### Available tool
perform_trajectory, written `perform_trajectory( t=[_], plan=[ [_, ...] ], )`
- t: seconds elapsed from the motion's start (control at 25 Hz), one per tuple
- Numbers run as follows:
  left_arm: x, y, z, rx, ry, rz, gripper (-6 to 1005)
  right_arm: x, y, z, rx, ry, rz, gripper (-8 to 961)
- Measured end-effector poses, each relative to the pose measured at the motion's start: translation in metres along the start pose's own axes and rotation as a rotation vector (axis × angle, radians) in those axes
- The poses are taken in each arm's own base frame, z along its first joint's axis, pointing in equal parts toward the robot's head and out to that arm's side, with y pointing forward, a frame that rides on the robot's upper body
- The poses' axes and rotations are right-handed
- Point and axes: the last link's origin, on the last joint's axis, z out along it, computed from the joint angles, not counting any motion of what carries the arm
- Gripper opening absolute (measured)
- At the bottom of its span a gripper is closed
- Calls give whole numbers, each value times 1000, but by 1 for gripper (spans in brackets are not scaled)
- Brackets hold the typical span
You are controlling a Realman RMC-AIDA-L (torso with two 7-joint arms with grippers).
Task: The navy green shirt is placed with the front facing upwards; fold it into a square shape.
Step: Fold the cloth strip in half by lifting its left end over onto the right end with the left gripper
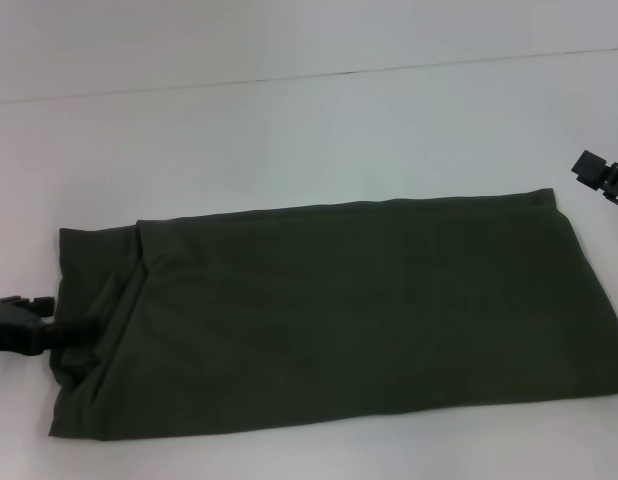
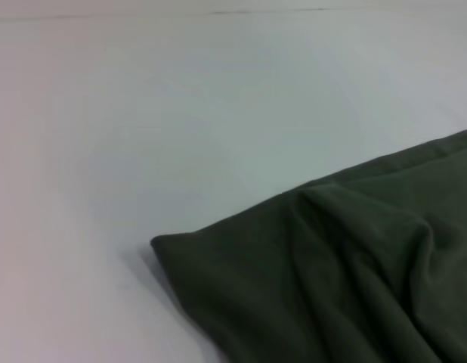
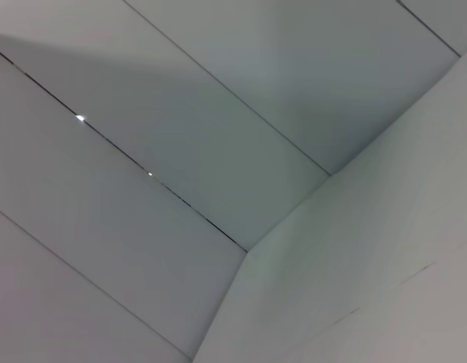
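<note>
The navy green shirt (image 1: 339, 315) lies on the white table as a long band running left to right, plain green side up, no lettering showing. Its left end is layered and creased, with a diagonal fold line. My left gripper (image 1: 47, 325) is low at the left edge of the head view, right at the shirt's left end and touching or nearly touching the cloth. The left wrist view shows a wrinkled corner of the shirt (image 2: 339, 265) on the table. My right gripper (image 1: 592, 170) is at the far right, apart from the shirt's right end.
The white table (image 1: 289, 130) stretches bare behind the shirt up to a seam line near the back. A narrow strip of table shows in front of the shirt. The right wrist view shows only pale wall panels (image 3: 180, 113).
</note>
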Motion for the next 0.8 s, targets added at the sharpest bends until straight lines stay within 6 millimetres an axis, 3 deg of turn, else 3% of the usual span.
perform_trajectory(
  t=[0.8],
  plan=[
    [5,12,5,-71,-17,15,840,0,0,-1,0,-2,1,516]
  ],
)
